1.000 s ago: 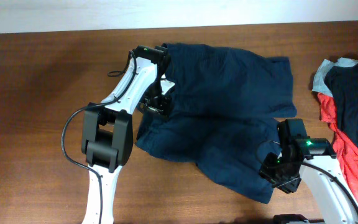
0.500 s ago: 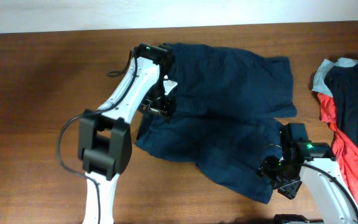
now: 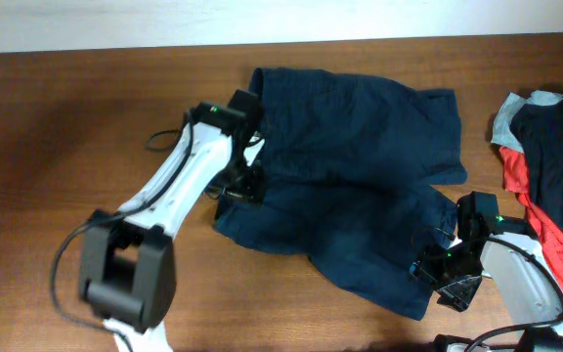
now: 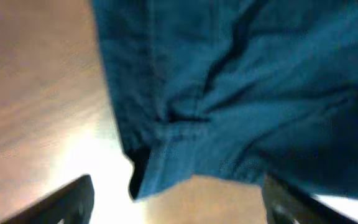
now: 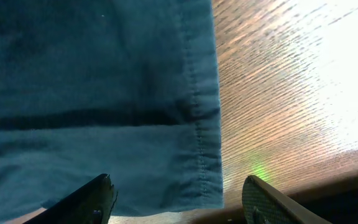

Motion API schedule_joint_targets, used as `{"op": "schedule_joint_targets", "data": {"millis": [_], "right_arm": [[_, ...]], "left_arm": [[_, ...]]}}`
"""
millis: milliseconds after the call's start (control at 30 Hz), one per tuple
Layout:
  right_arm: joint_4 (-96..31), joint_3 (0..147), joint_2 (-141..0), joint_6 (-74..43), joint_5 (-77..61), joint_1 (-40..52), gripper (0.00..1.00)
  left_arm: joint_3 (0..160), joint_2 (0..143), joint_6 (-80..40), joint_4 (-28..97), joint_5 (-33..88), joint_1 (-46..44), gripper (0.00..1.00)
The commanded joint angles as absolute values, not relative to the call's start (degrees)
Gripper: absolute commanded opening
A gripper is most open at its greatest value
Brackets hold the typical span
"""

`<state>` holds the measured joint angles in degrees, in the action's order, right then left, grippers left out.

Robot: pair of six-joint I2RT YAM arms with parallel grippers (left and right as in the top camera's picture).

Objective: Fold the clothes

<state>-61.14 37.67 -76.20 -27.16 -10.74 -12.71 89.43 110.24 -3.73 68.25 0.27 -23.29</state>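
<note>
The navy shorts (image 3: pixel 360 161) lie spread on the brown table (image 3: pixel 57 127), waistband toward the left, one leg at back right, the other toward the front right. My left gripper (image 3: pixel 239 184) hovers at the waistband's left edge; in the left wrist view its fingers (image 4: pixel 67 199) stand wide apart with a fabric corner (image 4: pixel 166 168) between them, not gripped. My right gripper (image 3: pixel 446 282) is at the front leg's hem corner; in the right wrist view it is open, fingers (image 5: pixel 92 199) apart over the hem (image 5: pixel 201 143).
A pile of other clothes, red, grey and dark (image 3: pixel 550 176), lies at the table's right edge. A white wall strip (image 3: pixel 262 20) runs along the far side.
My left arm has swung back toward the left and front, the gripper sliding down the waistband edge. My right gripper has barely moved across the table.
</note>
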Motion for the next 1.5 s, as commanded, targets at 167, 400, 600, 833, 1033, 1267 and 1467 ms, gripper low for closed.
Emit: {"op": "schedule_joint_targets", "data": {"millis": [167, 400, 600, 833, 1033, 1267, 1467], "right_arm": [[-63.9, 37.5, -76.3, -26.7, -16.1, -13.1, 0.71], [-64.2, 36.8, -76.3, -27.5, -16.1, -13.1, 0.71], [-61.5, 33.7, -76.3, -29.0, -15.9, -13.1, 0.71], [-60.8, 33.0, -76.3, -29.0, -14.9, -13.1, 0.71], [-60.8, 33.0, -76.3, -29.0, -14.9, -13.1, 0.7], [-61.3, 33.0, -76.3, -29.4, -15.4, -13.1, 0.62], [-62.3, 32.0, -76.3, -29.4, -16.1, -13.1, 0.63]], "left_arm": [[82.9, 106.1, -5.8, 60.8, -2.6, -22.9, 0.96], [77.6, 106.2, -5.8, 53.1, -2.6, -22.8, 0.97], [75.9, 106.2, -6.0, 48.4, 0.6, -22.8, 0.97], [75.4, 108.4, -6.0, 47.4, 1.3, -22.9, 0.95], [74.7, 112.6, -6.5, 47.4, 2.2, -22.9, 0.94], [74.7, 112.7, -6.4, 47.5, 2.3, -22.9, 0.91], [74.7, 112.7, -6.4, 47.4, 2.3, -22.9, 0.91]]}}
